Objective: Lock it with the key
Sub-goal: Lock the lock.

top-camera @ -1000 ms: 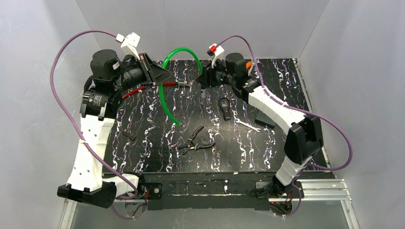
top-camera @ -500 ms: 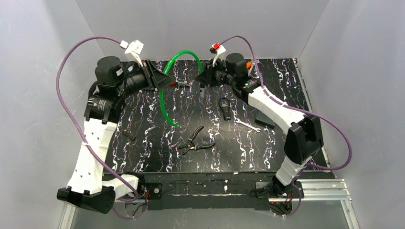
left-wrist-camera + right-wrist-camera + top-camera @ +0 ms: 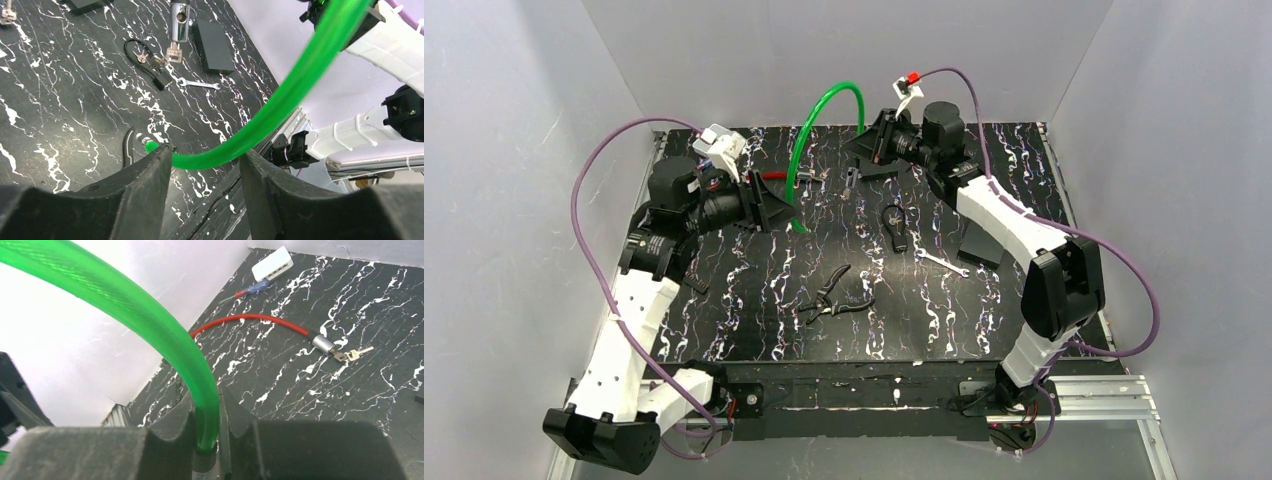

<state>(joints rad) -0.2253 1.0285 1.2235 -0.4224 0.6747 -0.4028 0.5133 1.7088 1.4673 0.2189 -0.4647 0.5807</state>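
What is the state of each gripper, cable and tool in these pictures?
left gripper: open, the green cable passes between its fingers, not clamped.
right gripper: shut on one end of the green cable.
green cable: arched in the air, its other end free.
red cable: lying flat, untouched.
pliers: lying flat, untouched.
wrench: lying flat, untouched.

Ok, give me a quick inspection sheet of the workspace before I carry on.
Surface: black marbled table, nothing spilled.
Job's things: green cable lock arched in the air between the arms, free tip unlatched; key in the barrel of the green cable lock.
Clutter: red cable lock, pliers, wrench, black key loop, black block.
Grippers: right gripper shut on green cable lock; left gripper open, cable loose between its fingers.
Cables: purple leads loop off both wrists, no snag seen.
Surroundings: plain grey walls; nothing else seen.
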